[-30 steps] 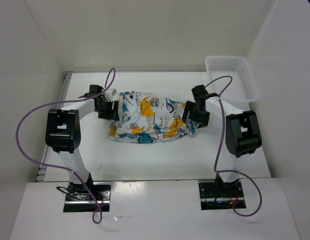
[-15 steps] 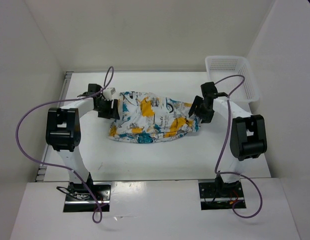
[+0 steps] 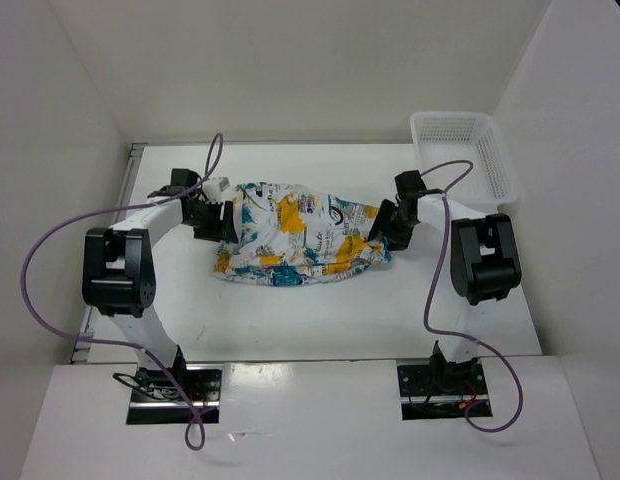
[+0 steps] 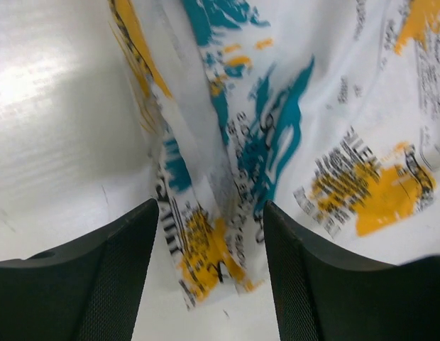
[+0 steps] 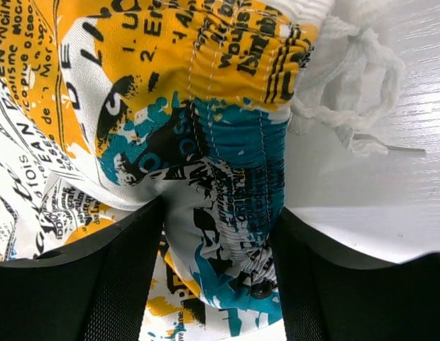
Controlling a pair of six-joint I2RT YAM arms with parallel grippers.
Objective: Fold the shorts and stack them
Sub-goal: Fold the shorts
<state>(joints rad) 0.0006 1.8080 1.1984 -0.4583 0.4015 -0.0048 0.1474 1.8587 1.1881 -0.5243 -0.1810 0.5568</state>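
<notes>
White laminate tabletop (image 3: pixel 290 320) carries everything here, and the shorts (image 3: pixel 295 243) lie on it about midway between your two arms, spread sideways in a loose, rumpled oblong, not yet folded as far as you can see. The white mesh basket (image 3: pixel 502 180) sits at the far right corner, well apart from the cloth, so it should not trouble you.

Your left end effector (image 3: pixel 222 220) is down at the left edge of the shorts and your right end effector (image 3: pixel 378 228) at the right edge. In the left wrist view the dark fingers (image 4: pixel 113 270) stand apart, with a printed hem and a strip of bare tabletop showing between them, so nothing is gripped there. In the right wrist view the fingers (image 5: pixel 121 277) are spread about as wide and straddle the gathered waistband (image 5: pixel 234 142); cloth fills the gap, but they look unclosed.

You appear to be at the grasping step before the first fold. The next move calls for closing both sides on cloth, then lifting evenly so one edge carries over the other.

Watch the white drawstring (image 5: pixel 348 85), lying loose just beside the right fingers, where it could snag. The purple cable (image 3: pixel 435 290) loops clear of the fabric.
</notes>
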